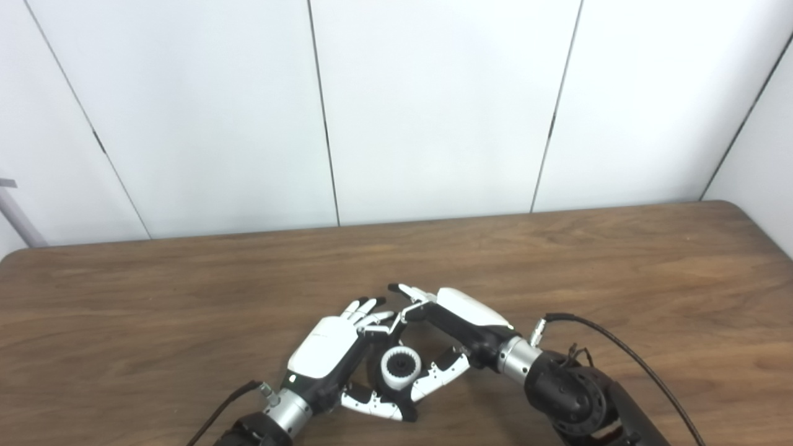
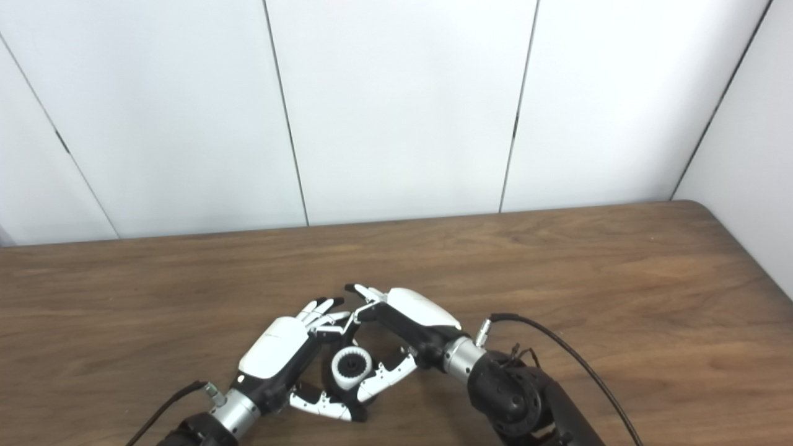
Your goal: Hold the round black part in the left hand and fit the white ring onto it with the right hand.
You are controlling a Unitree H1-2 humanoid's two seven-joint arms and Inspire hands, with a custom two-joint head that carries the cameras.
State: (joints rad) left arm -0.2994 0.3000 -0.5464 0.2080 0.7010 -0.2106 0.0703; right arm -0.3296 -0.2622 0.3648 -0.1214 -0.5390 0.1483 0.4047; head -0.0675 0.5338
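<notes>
Both hands meet low at the centre of the brown wooden surface [image 1: 557, 260], close to its near edge. Left hand [image 1: 331, 353] comes in from lower left, white back plate up, fingers [image 1: 365, 310] stretched forward and angled to the right, thumb [image 1: 372, 402] lying low along the near side. Right hand [image 1: 461, 319] comes in from lower right, back plate up and tilted, its fingers [image 1: 409, 292] pointing left so that their tips sit just beside, perhaps touching, the left fingertips; its thumb [image 1: 443, 375] reaches down and left toward the part. Between the two palms sits the white ring [image 1: 399, 367], its opening facing up toward the cameras, with the round black part [image 1: 400, 367] showing as a dark toothed centre inside it and a dark edge below and to the left. The ring appears seated around the black part. The left thumb runs under the near side of the assembly and the right thumb tip is at its right rim; contact looks likely at both but cannot be confirmed. Neither hand is fisted; whether either one is actually clamping the piece cannot be told. A black cable [image 1: 619, 347] loops from the right wrist over the surface. White wall panels [image 1: 433, 105] stand behind.
</notes>
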